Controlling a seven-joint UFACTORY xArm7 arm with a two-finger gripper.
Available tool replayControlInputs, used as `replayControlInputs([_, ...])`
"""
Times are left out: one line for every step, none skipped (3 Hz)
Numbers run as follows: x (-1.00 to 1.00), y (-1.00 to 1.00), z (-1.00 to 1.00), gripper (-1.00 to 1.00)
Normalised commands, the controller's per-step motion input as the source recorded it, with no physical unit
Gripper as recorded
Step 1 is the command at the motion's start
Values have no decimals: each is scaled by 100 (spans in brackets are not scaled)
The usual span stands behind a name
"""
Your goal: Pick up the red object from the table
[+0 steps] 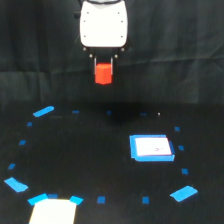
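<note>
1. We are seeing the red object [103, 73] hanging directly below the white gripper head, well above the table [90, 150], with nothing beneath it but dark surface.
2. We are reading the gripper [103, 64] as clamped on the red object: its pale fingers are sitting against the block's upper sides.
3. We are judging the block's long axis as roughly vertical, in line with the gripper.
4. We are judging the pick as essentially made; any coming move turns on this straight-down alignment holding.
</note>
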Motion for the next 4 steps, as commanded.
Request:
replayControlInputs([-21, -17, 45, -100])
replayControlInputs([-16, -16, 28, -100])
replayControlInputs([-5, -43, 100, -98])
replayControlInputs([-6, -31, 92, -100])
